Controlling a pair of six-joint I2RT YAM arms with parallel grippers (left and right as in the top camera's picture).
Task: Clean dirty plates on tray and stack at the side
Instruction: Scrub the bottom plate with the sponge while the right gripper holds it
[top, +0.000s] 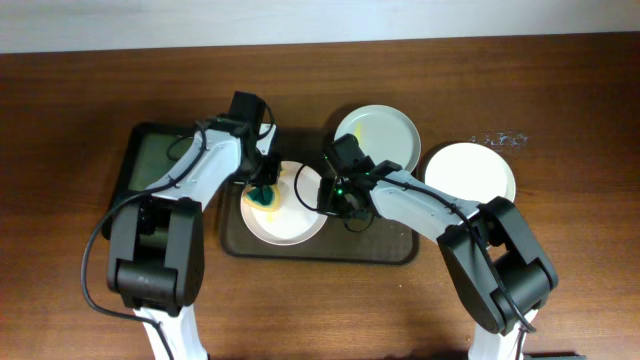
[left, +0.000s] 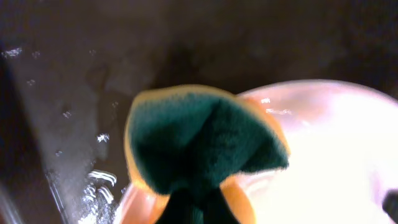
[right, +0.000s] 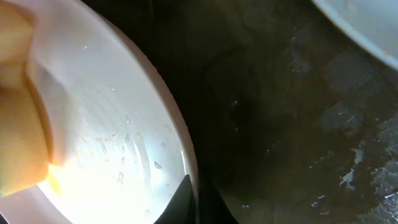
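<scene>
Plainly the job was only partway. The left gripper (top: 265, 190) pinched a green-and-yellow sponge (top: 268, 198) against one plate (top: 295, 222) on the brown tray (top: 380, 245). The right gripper (top: 335, 197) sat at that plate's rim, its grip impossible to judge. A greenish plate (top: 385, 135) lay at the tray's far edge, and a white plate (top: 470, 172) lay alone on the wooden table (top: 560, 100). Nothing was stacked.

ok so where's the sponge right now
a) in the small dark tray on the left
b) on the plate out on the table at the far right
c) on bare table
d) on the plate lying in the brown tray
D: the left gripper presses the green and yellow sponge onto the plate that lies in the brown tray.
</scene>
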